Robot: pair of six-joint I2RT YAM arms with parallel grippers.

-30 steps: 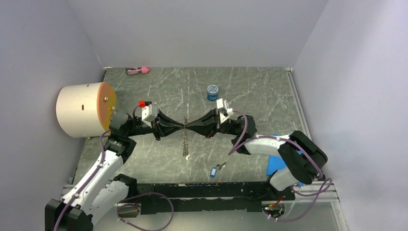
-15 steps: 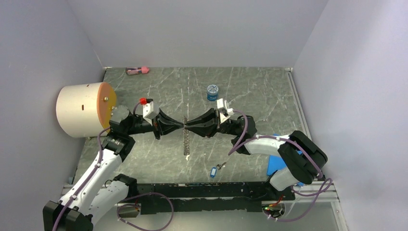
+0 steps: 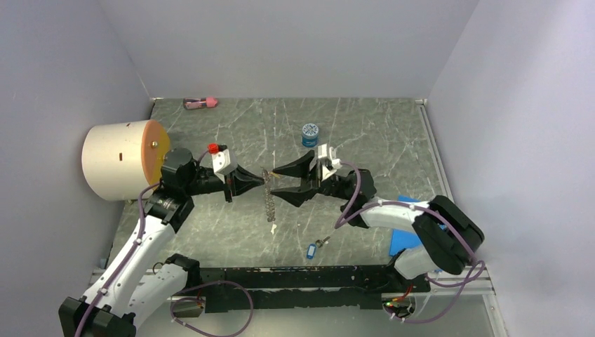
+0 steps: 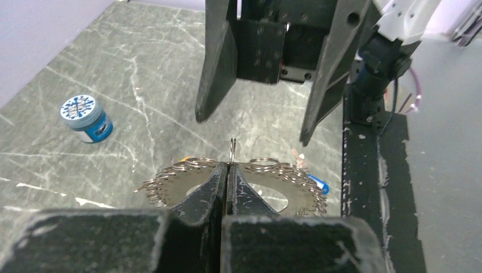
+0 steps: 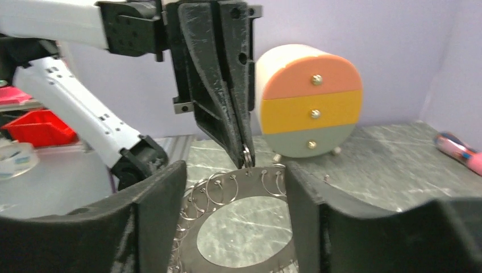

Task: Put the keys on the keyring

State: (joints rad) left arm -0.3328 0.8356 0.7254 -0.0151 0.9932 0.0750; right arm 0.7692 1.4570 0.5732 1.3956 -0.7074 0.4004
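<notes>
The keyring (image 3: 269, 201) is a dark flat loop edged with several small wire rings, and it hangs edge-on over the table's middle. My left gripper (image 3: 262, 180) is shut on one small ring at its top, as the left wrist view shows (image 4: 228, 166). My right gripper (image 3: 278, 183) faces it with its jaws standing wide on either side of the keyring (image 5: 250, 185), touching nothing. One of the keys, blue-headed (image 3: 311, 250), lies on the table near the front, and its blue head also peeks out behind the keyring (image 4: 319, 183).
A round cream drawer unit (image 3: 123, 160) with orange, yellow and grey drawer fronts stands at the left. A small blue jar (image 3: 310, 134) sits behind the grippers. A pink object (image 3: 201, 102) lies at the back wall, and a blue pad (image 3: 403, 239) under the right arm.
The right gripper has opened and let go of the keyring. The left gripper has shut on it and drawn slightly left, so the keyring now hangs from the left gripper alone.
</notes>
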